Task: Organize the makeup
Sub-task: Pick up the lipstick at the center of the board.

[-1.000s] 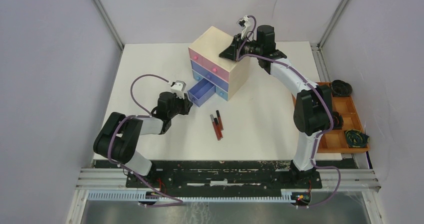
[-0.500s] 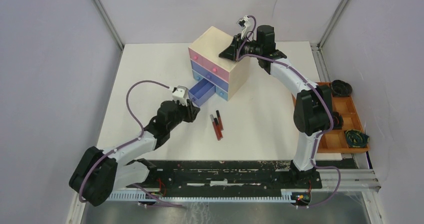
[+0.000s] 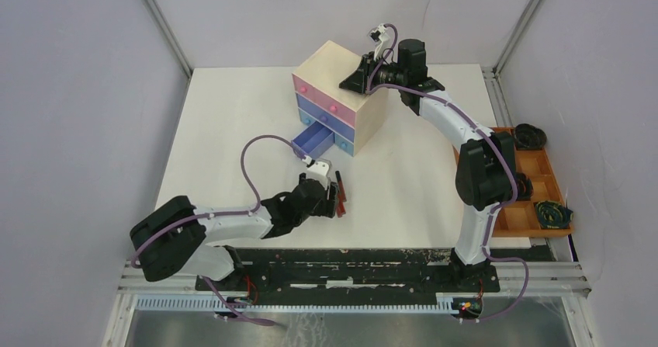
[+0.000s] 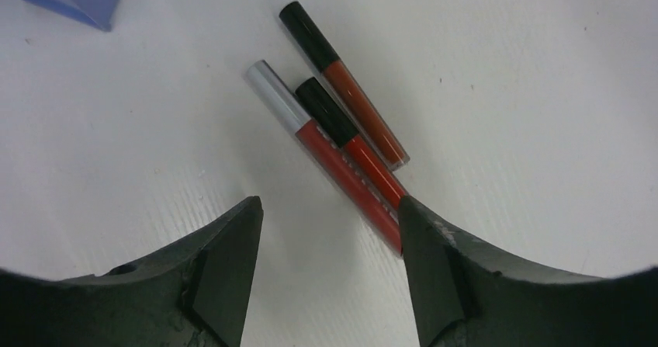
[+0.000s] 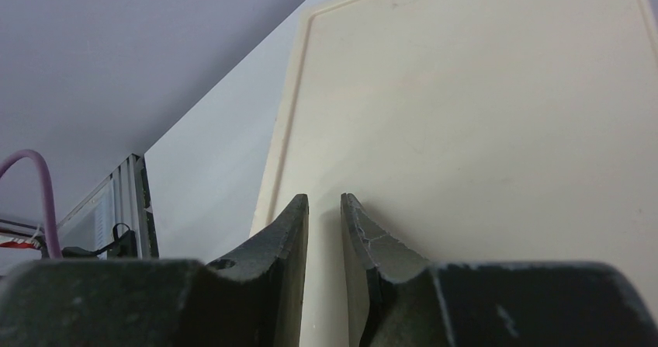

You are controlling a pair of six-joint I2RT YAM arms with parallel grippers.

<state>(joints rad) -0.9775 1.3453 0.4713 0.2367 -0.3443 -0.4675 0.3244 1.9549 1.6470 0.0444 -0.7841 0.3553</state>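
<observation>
Red lip-gloss tubes point(image 4: 365, 161) lie packed side by side on the white surface point(image 4: 528, 91) near the open blue drawer point(image 3: 312, 140), so the left fingers point(image 4: 225, 269), spread wide over their ends, may pinch two or flick one away; right fingers point(image 5: 283, 285), nearly clenched, hold nothing.

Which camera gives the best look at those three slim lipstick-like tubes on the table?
The left wrist view: the three tubes lie close up, caps and red colours clear, just beyond the open left gripper. The top view shows them tiny, partly hidden by that gripper. The right wrist view shows none.
</observation>
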